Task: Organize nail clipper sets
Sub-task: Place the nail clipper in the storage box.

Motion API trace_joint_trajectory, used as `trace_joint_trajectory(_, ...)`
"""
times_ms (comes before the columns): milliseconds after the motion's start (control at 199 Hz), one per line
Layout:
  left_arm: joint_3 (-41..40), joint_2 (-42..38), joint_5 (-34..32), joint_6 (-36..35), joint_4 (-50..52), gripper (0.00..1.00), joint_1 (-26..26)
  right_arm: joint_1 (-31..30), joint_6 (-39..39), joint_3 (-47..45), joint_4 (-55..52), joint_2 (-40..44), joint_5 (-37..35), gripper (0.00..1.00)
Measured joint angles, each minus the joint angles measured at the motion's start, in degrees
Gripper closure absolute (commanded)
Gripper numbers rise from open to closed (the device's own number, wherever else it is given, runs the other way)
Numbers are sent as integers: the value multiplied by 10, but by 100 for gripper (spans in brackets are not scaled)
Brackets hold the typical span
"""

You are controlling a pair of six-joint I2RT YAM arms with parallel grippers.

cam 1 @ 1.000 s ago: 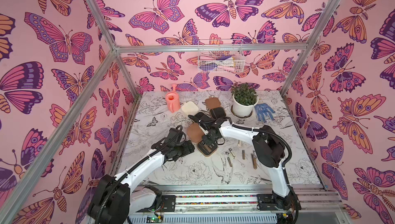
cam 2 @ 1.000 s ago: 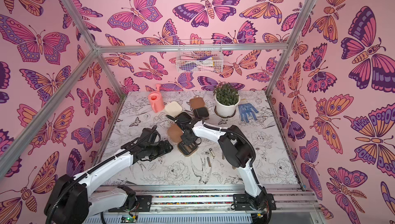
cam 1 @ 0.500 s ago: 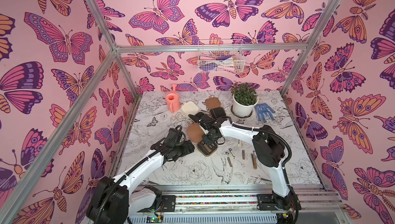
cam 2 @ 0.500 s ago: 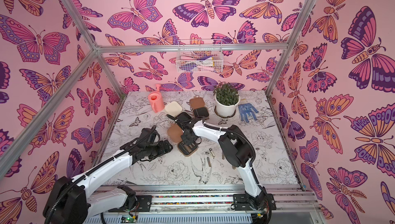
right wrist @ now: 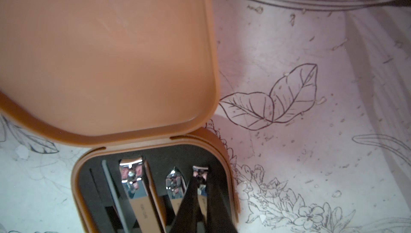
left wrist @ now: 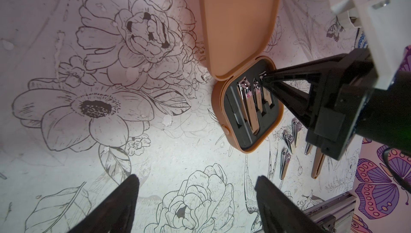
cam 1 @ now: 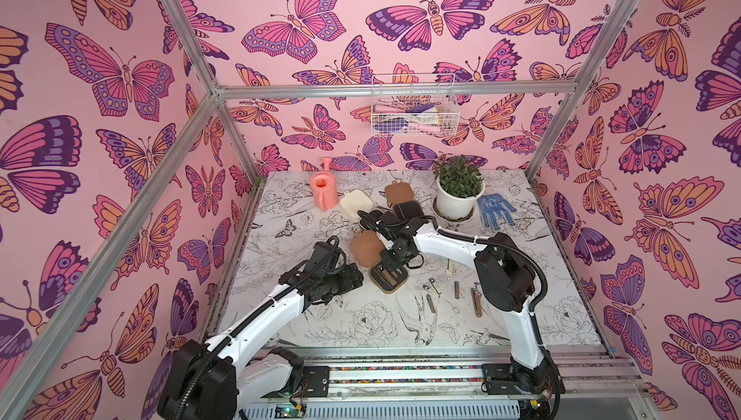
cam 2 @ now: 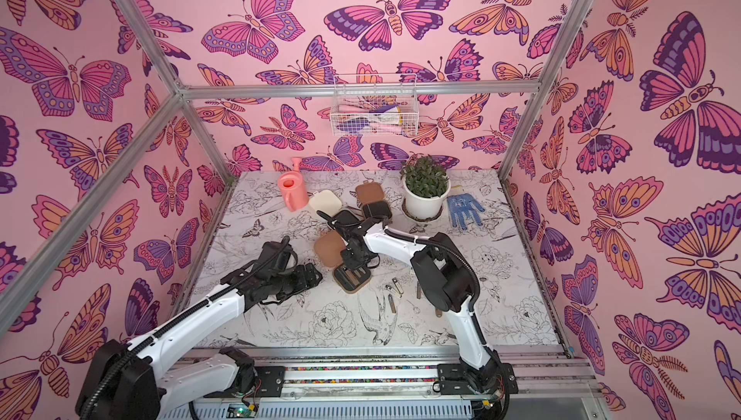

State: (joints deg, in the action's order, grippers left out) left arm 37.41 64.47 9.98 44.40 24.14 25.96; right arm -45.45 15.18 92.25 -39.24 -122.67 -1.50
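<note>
An open tan case lies mid-table in both top views, its lid [cam 1: 365, 248] flat and its black-lined base [cam 1: 388, 283] holding clippers. My right gripper [right wrist: 201, 180] reaches into the base and is shut on the small nail clipper [right wrist: 200, 170] in the end slot, beside a middle clipper [right wrist: 174, 181] and a large one [right wrist: 135, 185]. My left gripper [left wrist: 196, 180] hovers open over bare table, just left of the case rim [left wrist: 219, 109], holding nothing. A cream case [cam 1: 355, 202] and a brown case [cam 1: 399, 192] sit behind. Several loose clippers [cam 1: 457, 290] lie to the right.
A pink watering can [cam 1: 322, 194], a white potted plant [cam 1: 458, 197] and a blue dotted glove [cam 1: 495, 210] line the back of the table. A wire basket [cam 1: 413, 111] hangs on the rear wall. The right arm's elbow [cam 1: 503, 273] stands over the loose tools.
</note>
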Motion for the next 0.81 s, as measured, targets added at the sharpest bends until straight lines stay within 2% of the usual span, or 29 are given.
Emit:
trace_joint_trajectory(227, -1, -9, -6, 0, 4, 16, 0, 0, 0, 0, 0, -2, 0, 89)
trace_joint_trajectory(569, 9, -9, -11, -9, 21, 14, 0, 1, 9, -6, 11, 8, -4, 75)
trace_joint_trajectory(806, 47, -6, -23, -31, 35, 13, -5, 17, 9, 18, -37, 8, -34, 71)
